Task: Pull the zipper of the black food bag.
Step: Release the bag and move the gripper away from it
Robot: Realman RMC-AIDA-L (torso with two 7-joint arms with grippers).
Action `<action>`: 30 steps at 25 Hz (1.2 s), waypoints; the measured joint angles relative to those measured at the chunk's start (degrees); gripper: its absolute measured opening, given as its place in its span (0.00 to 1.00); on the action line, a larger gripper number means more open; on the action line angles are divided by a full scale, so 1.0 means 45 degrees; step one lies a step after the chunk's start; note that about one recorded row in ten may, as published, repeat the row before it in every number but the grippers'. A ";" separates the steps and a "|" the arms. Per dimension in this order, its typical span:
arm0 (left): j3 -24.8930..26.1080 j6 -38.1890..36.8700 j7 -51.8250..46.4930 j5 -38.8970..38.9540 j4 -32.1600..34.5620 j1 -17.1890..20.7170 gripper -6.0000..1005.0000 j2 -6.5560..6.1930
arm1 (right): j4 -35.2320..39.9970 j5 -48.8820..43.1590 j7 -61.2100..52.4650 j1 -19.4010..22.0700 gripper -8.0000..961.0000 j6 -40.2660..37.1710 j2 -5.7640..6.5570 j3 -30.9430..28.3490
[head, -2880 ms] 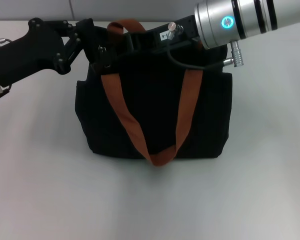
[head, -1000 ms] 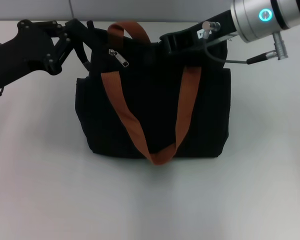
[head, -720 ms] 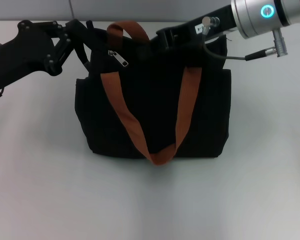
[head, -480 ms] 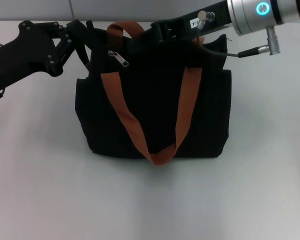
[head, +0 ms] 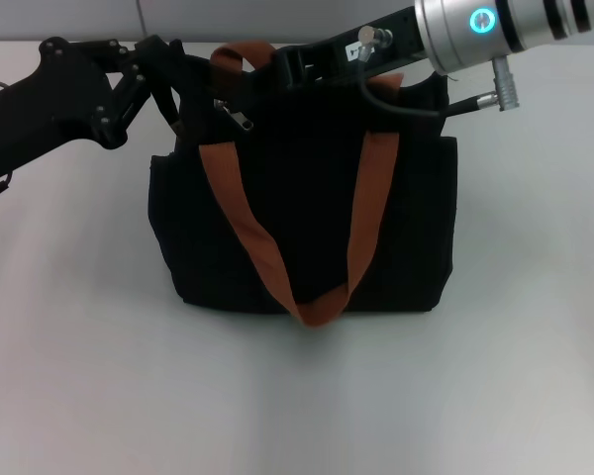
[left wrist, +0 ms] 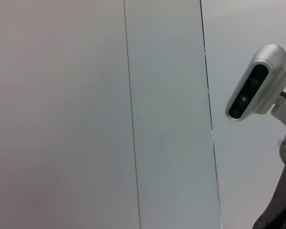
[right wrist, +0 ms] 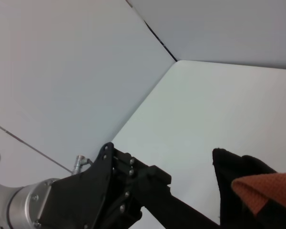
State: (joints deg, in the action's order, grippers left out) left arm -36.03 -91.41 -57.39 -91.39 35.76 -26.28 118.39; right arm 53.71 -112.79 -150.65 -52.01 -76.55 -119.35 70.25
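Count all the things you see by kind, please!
Big boxy black fabric bag: 1
Rust-orange webbing strap handles: 2
Small silver metal zipper pull: 1
Robot hands, left hand and right hand: 2
Total: 6

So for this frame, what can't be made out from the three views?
- Right pincer: in the head view its fingertips merge with the large boxy black fabric food bag, so open or shut is unclear.
- Left pincer: dark against the bag's top corner; its grip is unreadable.
- Small silver metal zipper pull: too small to show any contact.
- Left wrist view: wall and a silver camera, no bag.
- Right wrist view: bag cut off at the edge.
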 joint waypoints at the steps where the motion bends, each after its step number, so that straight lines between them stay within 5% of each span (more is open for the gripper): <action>1: 0.0000 -0.0001 0.0000 0.0003 0.0009 -0.0011 0.03 0.0001 | -0.0073 -0.0011 0.0001 -0.0040 0.18 0.0042 0.0000 0.0042; 30: -0.0005 -0.0219 -0.0036 0.0121 0.0057 0.0021 0.03 -0.0001 | -0.0368 0.0477 0.0222 -0.0057 0.15 0.0180 -0.0004 0.0153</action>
State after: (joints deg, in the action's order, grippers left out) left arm -36.06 -92.39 -57.55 -90.84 36.02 -26.18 118.39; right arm 52.05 -110.64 -149.65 -52.27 -75.74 -119.36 70.93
